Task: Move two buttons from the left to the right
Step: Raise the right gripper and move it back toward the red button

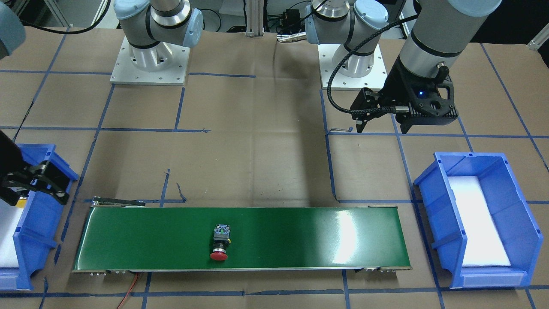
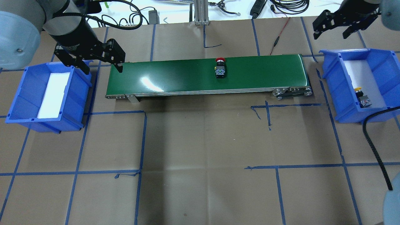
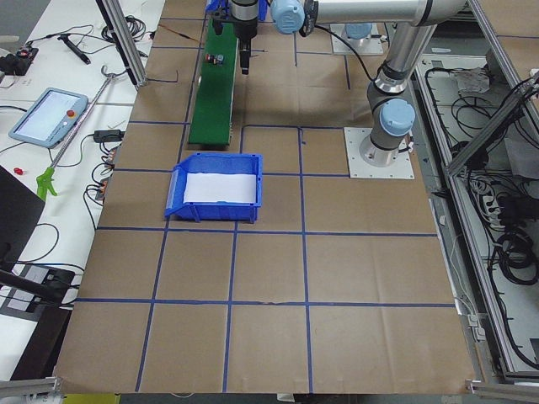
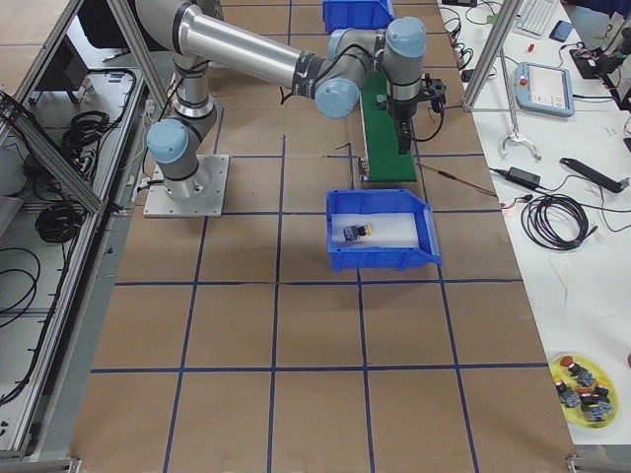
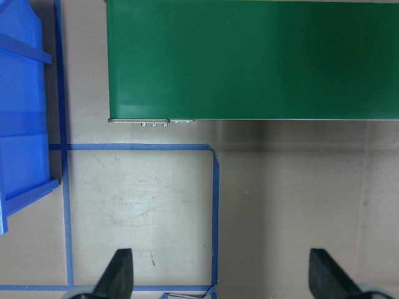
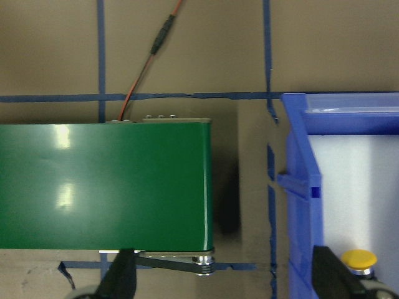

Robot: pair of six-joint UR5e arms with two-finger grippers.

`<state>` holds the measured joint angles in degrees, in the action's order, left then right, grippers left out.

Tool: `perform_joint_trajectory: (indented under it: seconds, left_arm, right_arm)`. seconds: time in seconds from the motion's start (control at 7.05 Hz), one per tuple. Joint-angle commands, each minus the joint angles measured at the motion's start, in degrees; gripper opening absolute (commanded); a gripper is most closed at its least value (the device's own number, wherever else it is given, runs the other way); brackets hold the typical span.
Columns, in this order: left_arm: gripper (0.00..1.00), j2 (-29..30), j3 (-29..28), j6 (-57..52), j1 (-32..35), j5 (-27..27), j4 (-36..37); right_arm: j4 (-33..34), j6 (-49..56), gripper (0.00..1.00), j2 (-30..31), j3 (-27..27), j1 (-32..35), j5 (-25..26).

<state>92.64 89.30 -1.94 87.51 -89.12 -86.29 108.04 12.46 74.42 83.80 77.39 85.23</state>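
Observation:
The red button (image 2: 221,67) lies on its side near the middle of the green conveyor belt (image 2: 175,78); it also shows in the front view (image 1: 220,243). The yellow button (image 2: 362,97) lies in the blue bin on my right (image 2: 331,78); its cap shows in the right wrist view (image 6: 358,258). My left gripper (image 2: 101,64) is open and empty, over the bare table in front of the belt's left end beside the left bin; its fingers (image 5: 118,274) are wide apart. My right gripper (image 2: 332,32) is open and empty, above the gap between the belt's right end and the right bin.
The blue bin on my left (image 2: 18,97) holds only a white foam pad. A red wire (image 2: 281,31) lies behind the belt's right end. Blue tape lines cross the brown table. The right arm's black cable (image 2: 375,147) hangs at the front right.

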Motion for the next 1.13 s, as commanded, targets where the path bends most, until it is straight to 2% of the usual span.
perform_joint_trajectory:
  seconds: [0.0,0.28,0.71,0.99]
  left_arm:
    - [1.00,0.00,0.00,0.00,0.03,0.00,-0.02]
    - [1.00,0.00,0.00,0.00,0.03,0.00,-0.02]
    - [1.00,0.00,0.00,0.00,0.03,0.00,0.07]
    - [1.00,0.00,0.00,0.00,0.03,0.00,0.07]
  right_arm:
    - [-0.46,-7.85,1.00,0.37,-0.13,6.70,0.20]
    - [0.93,-9.39,0.99,-0.58,0.75,9.17,-0.34]
    - [9.28,-9.30,0.99,-5.85,1.36,11.72,-0.07]
    - [14.09,-9.30,0.99,-6.83,4.77,12.43,-0.07]
